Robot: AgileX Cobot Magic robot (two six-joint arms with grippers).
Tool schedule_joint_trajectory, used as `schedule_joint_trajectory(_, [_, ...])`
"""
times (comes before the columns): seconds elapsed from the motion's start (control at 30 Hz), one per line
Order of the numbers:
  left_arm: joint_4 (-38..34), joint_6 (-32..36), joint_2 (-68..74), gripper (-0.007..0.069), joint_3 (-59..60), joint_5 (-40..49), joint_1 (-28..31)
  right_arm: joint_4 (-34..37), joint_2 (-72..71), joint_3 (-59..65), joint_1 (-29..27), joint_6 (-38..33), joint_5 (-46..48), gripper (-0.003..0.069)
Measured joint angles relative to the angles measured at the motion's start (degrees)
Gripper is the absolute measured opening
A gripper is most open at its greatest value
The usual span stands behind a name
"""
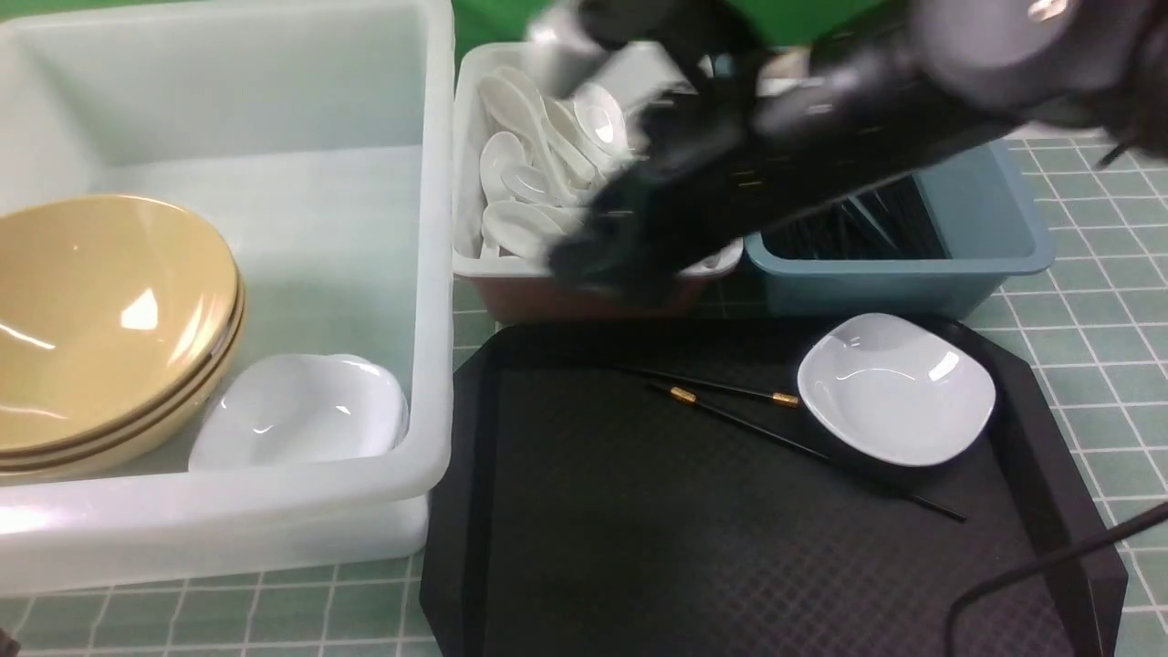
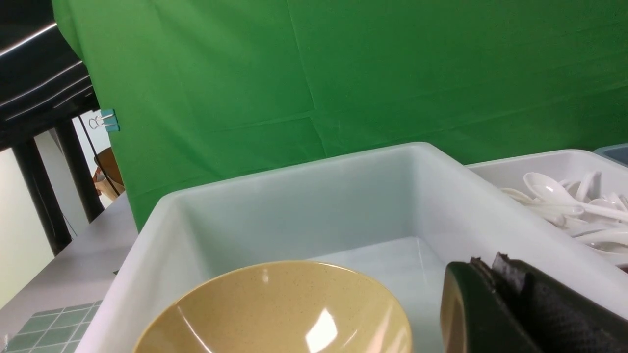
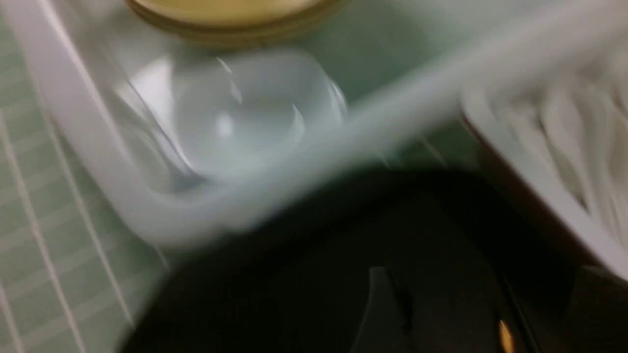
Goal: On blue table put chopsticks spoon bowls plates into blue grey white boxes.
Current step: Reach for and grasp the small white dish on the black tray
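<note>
- The sorting follows one kind per box. The tan bowls (image 1: pixel 100 310) are nested in the large white box (image 1: pixel 438 274) at the left, with a white square dish (image 1: pixel 301 411) beside them. The white spoons (image 1: pixel 520 164) are heaped in the small white box (image 1: pixel 465 137) at far centre. Black sticks fill the blue-grey box (image 1: pixel 867 287) at far right.
- Not yet sorted are two black chopsticks (image 1: pixel 730 419) and a second white square dish (image 1: pixel 894 388). Both lie on the black tray (image 1: pixel 639 511), which sits on the tiled bench (image 1: pixel 1095 328) nearest the robot.
- Both chopsticks lie flat, with their long axes running from far-left to near-right.
- The longer-showing chopstick has its gold band at the far-left end and its thin end pointing near-right, along the dish's near edge.
- The other chopstick has its gold band just beside the dish's left edge. Whether it runs on beneath the dish is hidden.
- The right pincer (image 1: pixel 620 265) hangs over the near rim of the spoon box. It is open.
- The left pincer (image 2: pixel 495 304) sits off the near side of the large white box. It is closed and empty.
- My guess is that the white square dish on the tray goes next, into the large white box.
</note>
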Motion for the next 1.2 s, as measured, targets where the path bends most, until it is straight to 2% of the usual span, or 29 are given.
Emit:
schedule_joint_trajectory(0.03, [0.0,-0.1,0.0,0.0004,0.0,0.1,0.0,-4.7,0.0,1.6,-2.7,2.8,2.5,0.0502])
schedule_joint_trajectory(0.07, [0.0,-0.1,0.0,0.0004,0.0,0.1,0.0,-5.6,0.0,2.0,-2.7,2.8,2.8,0.0502])
schedule_joint_trajectory(0.13, [0.0,-0.1,0.0,0.0004,0.0,0.1,0.0,-12.6,0.6,8.2,-10.1,6.8,3.1,0.0502])
schedule_joint_trajectory(0.27, [0.0,-0.1,0.0,0.0004,0.0,0.1,0.0,-14.4,1.3,16.9,-17.2,10.5,-5.5,0.0499])
schedule_joint_trajectory(0.37, [0.0,-0.1,0.0,0.0004,0.0,0.1,0.0,-14.2,3.1,20.5,-18.5,11.2,-10.8,0.0478])
schedule_joint_trajectory(0.4, [0.0,-0.1,0.0,0.0004,0.0,0.1,0.0,-13.9,3.5,20.8,-18.5,11.2,-10.8,0.0475])
schedule_joint_trajectory(0.5, [0.0,-0.1,0.0,0.0004,0.1,0.1,0.0,-7.4,7.1,21.8,-17.4,9.3,-10.7,0.0405])
schedule_joint_trajectory(0.63, [0.0,-0.1,0.0,0.0004,1.4,-1.9,0.0,3.9,8.9,21.7,-13.5,2.2,-10.9,0.0308])
schedule_joint_trajectory(0.73, [0.0,-0.1,0.0,0.0004,1.5,-2.7,0.0,5.8,8.2,19.9,-11.4,0.4,-9.9,0.0278])
schedule_joint_trajectory(0.87, [0.0,-0.1,0.0,0.0004,1.7,-2.9,0.0,2.4,6.3,17.8,-12.5,2.2,-9.1,0.0291])
schedule_joint_trajectory(0.97, [0.0,-0.1,0.0,0.0004,1.8,-3.1,0.0,-2.4,5.2,17.1,-16.2,4.9,-8.6,0.0347])
schedule_joint_trajectory(1.07, [0.0,-0.1,0.0,0.0004,1.8,-3.3,0.0,-4.0,7.0,17.1,-19.9,7.0,-7.7,0.0398])
schedule_joint_trajectory(1.2, [0.0,-0.1,0.0,0.0004,1.8,-3.3,0.0,-3.8,11.7,17.1,-21.5,8.9,-6.7,0.0411])
